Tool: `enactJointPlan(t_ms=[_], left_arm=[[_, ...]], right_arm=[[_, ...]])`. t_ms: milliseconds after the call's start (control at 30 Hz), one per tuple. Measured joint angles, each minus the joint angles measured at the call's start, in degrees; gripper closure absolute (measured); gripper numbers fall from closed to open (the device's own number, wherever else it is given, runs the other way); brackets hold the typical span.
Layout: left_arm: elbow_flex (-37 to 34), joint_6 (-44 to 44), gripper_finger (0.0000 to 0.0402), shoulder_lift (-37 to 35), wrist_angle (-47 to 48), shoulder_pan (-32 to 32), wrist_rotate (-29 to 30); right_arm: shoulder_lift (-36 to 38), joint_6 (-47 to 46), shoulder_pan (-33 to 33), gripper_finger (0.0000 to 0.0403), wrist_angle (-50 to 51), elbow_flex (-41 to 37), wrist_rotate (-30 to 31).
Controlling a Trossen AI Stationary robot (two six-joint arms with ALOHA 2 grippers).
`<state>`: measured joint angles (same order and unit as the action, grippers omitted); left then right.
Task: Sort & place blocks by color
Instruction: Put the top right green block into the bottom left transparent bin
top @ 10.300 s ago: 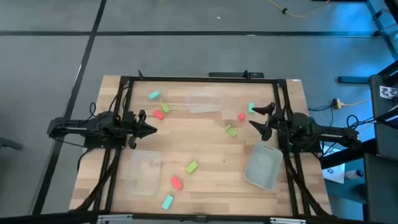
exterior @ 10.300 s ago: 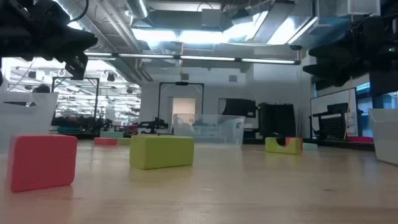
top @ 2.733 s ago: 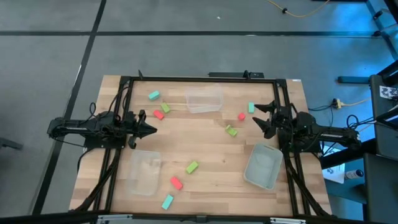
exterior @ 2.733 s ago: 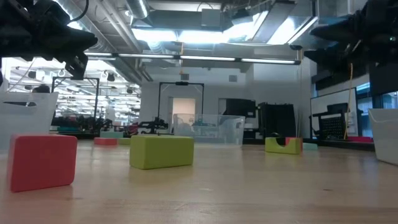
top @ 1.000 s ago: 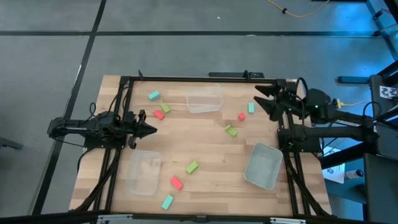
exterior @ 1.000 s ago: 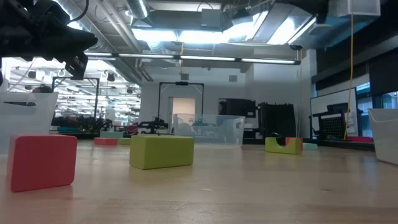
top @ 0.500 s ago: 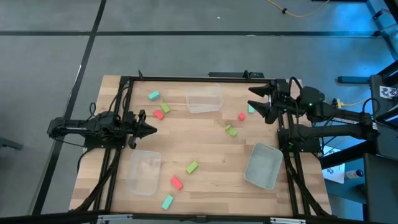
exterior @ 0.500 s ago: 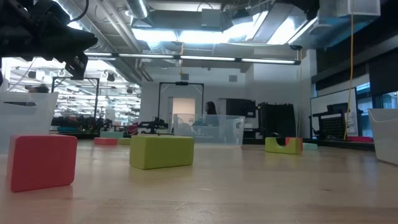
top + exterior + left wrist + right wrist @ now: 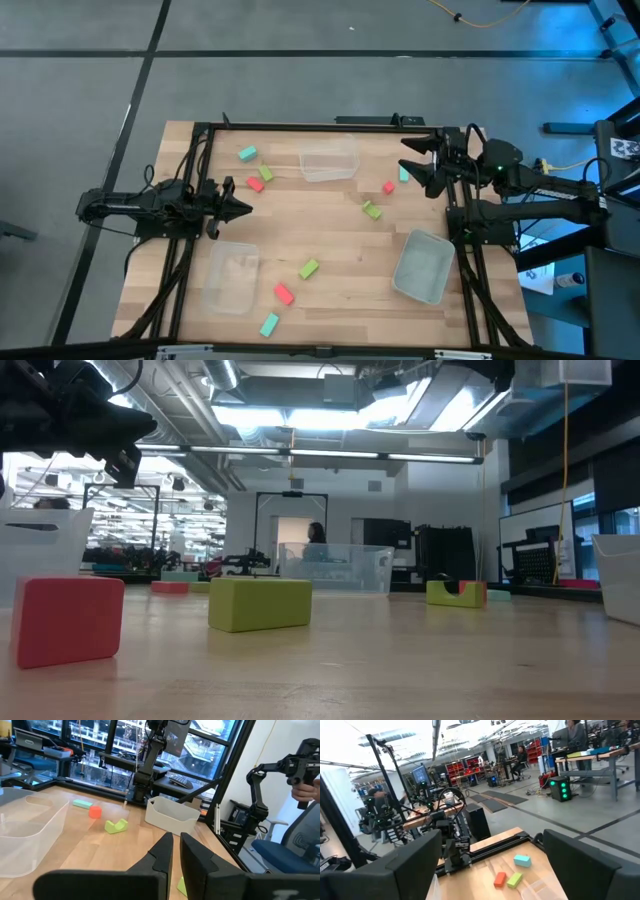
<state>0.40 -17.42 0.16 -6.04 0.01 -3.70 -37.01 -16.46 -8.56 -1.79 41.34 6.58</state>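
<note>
Overhead, right gripper [image 9: 413, 166] fingers wide apart, empty

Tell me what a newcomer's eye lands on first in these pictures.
Bright blocks lie scattered over the wooden table: a red block and a lime green block loom large in the low view. Two clear tubs and a grey one stand among them, one at the far edge. The right gripper, wide open, hovers by a teal block; the left gripper waits shut at the left side.

Two clear tubs [image 9: 327, 162] [image 9: 231, 277] [image 9: 421, 266] and a grey one sit on the wooden table [image 9: 340, 235].
</note>
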Motion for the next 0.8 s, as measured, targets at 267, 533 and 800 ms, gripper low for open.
enactJointPlan(t_ms=[267,533,800], left_arm=[[0.0,0.0,0.0374,0.0,0.0,0.0,0.0],[0.0,0.0,0.0374,0.0,0.0,0.0,0.1],[0.0,-11.4,0.0374,0.0,-1.5,0.0,1.5]], right_arm=[[0.0,-1.5,0.0,0.0052,0.6,0.0,1.3],[0.0,-2.7,0.0,0.0052,0.5,0.0,0.5],[0.0,-2.6,0.0,0.0052,0.5,0.0,0.4]])
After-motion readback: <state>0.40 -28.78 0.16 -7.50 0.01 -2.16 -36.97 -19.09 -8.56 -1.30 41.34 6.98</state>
